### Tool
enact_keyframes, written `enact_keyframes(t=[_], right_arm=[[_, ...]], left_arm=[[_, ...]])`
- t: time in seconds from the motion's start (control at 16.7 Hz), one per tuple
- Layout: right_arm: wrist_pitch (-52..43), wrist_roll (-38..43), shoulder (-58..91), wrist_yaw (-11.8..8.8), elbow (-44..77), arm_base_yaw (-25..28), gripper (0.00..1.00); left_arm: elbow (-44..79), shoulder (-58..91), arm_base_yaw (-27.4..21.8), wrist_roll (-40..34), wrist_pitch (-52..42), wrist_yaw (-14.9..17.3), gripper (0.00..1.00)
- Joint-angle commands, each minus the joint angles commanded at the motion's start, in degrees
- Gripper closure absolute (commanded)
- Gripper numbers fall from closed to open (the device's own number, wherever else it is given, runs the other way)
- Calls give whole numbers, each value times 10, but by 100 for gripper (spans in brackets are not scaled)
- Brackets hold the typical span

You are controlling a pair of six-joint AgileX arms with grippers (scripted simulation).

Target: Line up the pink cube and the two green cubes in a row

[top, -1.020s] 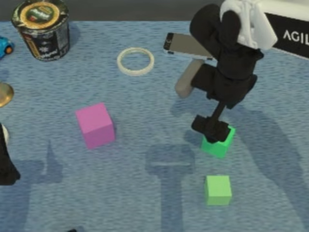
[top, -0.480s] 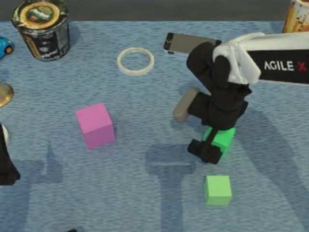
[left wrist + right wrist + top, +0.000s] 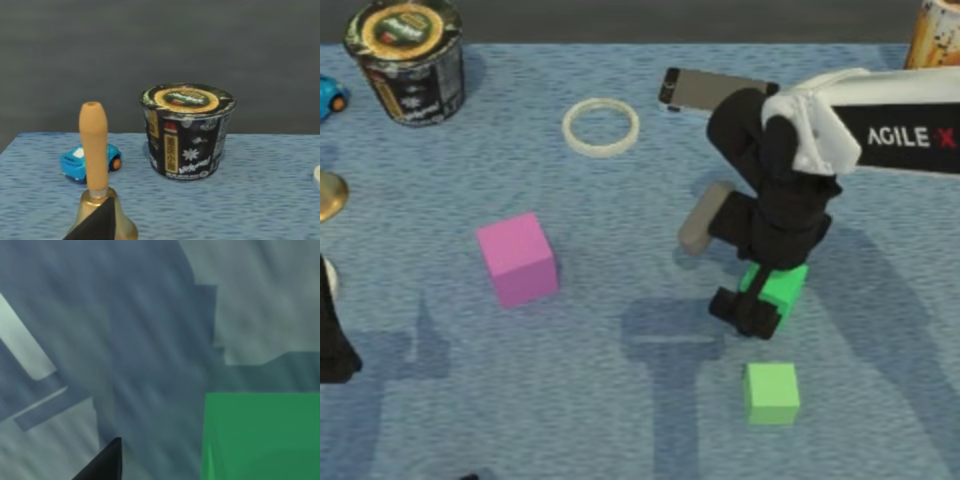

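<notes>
The pink cube (image 3: 517,258) rests left of centre. The vivid green cube (image 3: 782,283) sits right of centre, partly under my right arm. My right gripper (image 3: 752,310) is low at that cube's front-left corner. In the right wrist view the green cube (image 3: 260,435) is apart from the one dark fingertip (image 3: 107,462) that shows, so the gripper stands open and holds nothing. The paler green cube (image 3: 771,392) lies alone nearer the front edge. My left gripper (image 3: 330,345) is parked at the table's left edge.
A noodle cup (image 3: 408,58) and a blue toy car (image 3: 330,95) stand at the back left, with a brass bell (image 3: 95,165) at the left edge. A tape ring (image 3: 601,127) and a phone (image 3: 695,90) lie behind the cubes.
My right arm has swung round and its gripper has moved forward and down, from over the vivid green cube to its front-left corner. The cubes have hardly shifted.
</notes>
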Motion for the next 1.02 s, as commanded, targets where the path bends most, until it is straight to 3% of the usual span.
enact_keyframes(t=[0.54,1.02], right_arm=[[0,0,0,0,0,0,98],[0,0,0,0,0,0,100]], left_arm=[[0,0,0,0,0,0,0],[0,0,0,0,0,0,0]])
